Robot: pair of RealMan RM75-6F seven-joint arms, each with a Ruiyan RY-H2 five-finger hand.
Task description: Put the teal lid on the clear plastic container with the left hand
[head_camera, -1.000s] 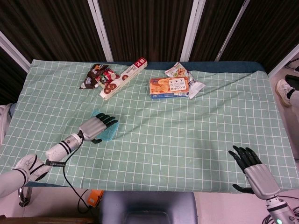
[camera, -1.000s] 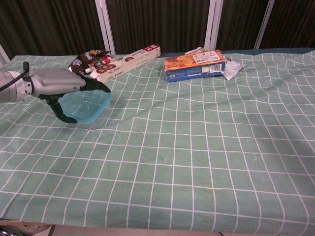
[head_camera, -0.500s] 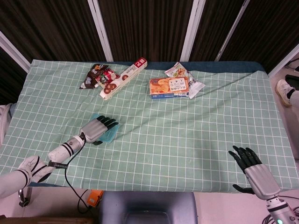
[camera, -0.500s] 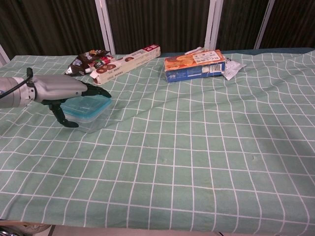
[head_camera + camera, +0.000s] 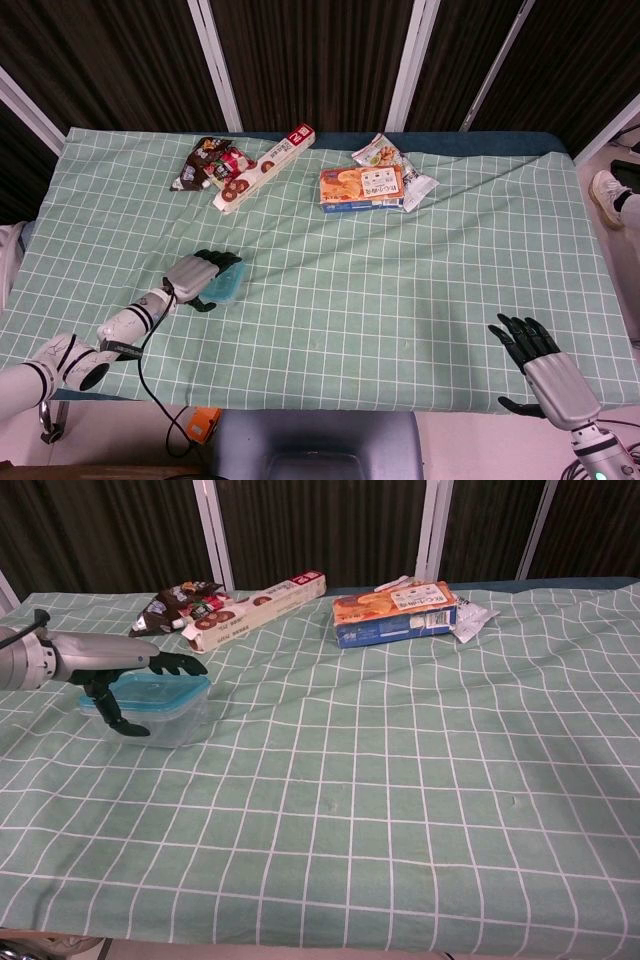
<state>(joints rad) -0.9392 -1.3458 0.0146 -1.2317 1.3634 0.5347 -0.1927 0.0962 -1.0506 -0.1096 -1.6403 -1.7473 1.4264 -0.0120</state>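
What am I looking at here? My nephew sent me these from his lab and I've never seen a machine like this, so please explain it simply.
This is a robot with two arms, each ending in a mechanical hand, working at a table covered with a green checked cloth. Both pictures come from the robot's own cameras: the head view looks down from above, the chest view looks across from lower down.

The left hand lies over a clear plastic container with the teal lid on top of it, fingers extended across the lid. Whether the lid is pressed fully shut I cannot tell. The right hand sits open near the table's front edge, holding nothing, and shows only in the head view.

At the far side lie snacks: a dark packet, a long narrow box, an orange biscuit box and a pale packet.
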